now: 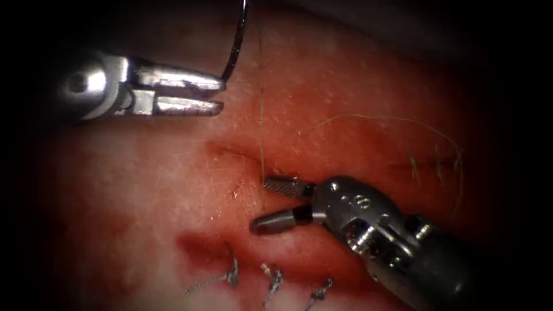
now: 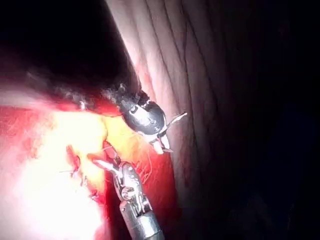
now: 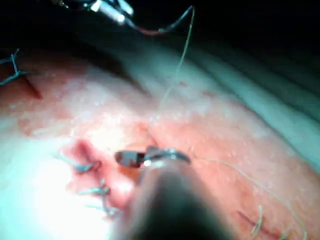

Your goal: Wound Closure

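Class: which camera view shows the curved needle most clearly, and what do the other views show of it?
The endoscope view: the needle arcs up from the left end effector, gripped near one end, clear of the tissue. The right wrist view shows its curve with thread trailing down. In the left wrist view, a thin sliver beside the jaws may be it.

My left tool (image 1: 222, 95) comes in level from the left, jaws slightly parted, the upper tip touching the needle (image 1: 236, 43); whether it grips, I cannot tell. My right tool (image 1: 259, 204) reaches in from the lower right, jaws spread wide, holding nothing.
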`<action>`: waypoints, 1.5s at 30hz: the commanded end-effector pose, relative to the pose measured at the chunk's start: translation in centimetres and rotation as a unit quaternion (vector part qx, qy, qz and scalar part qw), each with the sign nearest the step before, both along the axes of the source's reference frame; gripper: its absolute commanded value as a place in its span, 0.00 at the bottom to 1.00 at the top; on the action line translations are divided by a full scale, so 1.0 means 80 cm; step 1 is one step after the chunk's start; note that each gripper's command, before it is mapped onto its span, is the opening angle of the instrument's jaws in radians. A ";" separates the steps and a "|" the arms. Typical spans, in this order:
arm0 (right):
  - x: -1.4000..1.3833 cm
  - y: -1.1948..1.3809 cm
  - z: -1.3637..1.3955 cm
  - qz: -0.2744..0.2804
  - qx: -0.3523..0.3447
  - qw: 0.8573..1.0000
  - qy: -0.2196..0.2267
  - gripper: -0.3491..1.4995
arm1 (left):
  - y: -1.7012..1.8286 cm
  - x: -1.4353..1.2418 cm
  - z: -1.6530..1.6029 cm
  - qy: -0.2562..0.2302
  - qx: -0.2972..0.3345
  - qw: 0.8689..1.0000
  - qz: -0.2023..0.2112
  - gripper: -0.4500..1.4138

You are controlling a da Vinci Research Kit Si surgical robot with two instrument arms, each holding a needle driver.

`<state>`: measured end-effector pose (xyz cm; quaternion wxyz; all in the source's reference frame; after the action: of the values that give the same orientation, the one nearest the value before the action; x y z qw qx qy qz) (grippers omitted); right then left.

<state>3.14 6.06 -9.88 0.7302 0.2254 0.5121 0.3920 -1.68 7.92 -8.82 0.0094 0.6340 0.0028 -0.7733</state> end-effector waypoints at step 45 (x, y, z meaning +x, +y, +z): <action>-0.0052 0.0020 -0.0123 -0.029 -0.152 0.988 0.008 0.90 | 0.0010 0.0096 0.0034 -0.013 -0.010 1.000 -0.002 0.05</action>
<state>2.66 6.15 -10.83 0.7644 0.1236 0.5634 0.2880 -0.82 7.97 -8.59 0.0118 0.6435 -0.0063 -0.7654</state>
